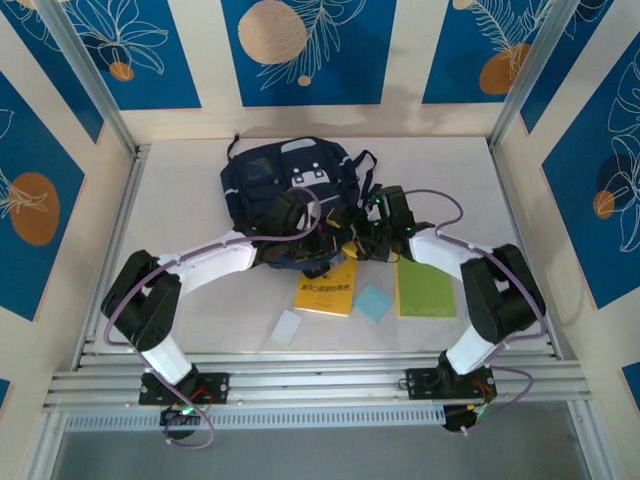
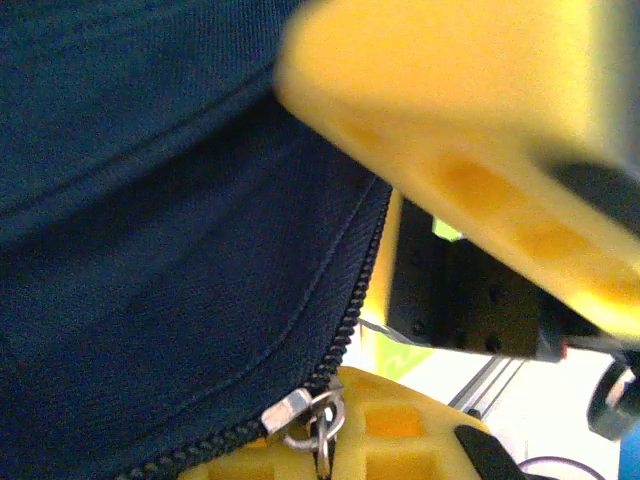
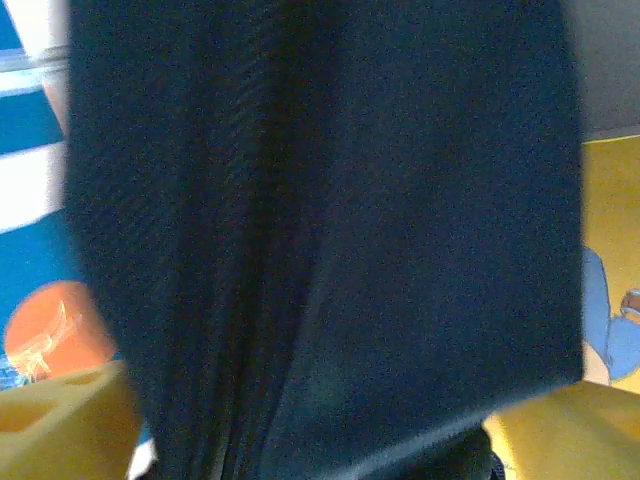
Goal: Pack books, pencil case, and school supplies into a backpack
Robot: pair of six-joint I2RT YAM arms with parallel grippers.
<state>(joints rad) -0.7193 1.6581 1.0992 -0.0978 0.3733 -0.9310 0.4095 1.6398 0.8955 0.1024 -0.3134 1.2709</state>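
White arms [image 1: 210,258], elbows out, at backpack [image 1: 262,168]

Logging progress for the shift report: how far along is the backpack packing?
Done: nothing visibly packed. In hand: the left end effector pinches the backpack by its zipper pull; the right end effector stands open around the fabric. Left: yellow book, green book, blue pad and white piece lie on the table; whether the pencil case is inside, I cannot tell.
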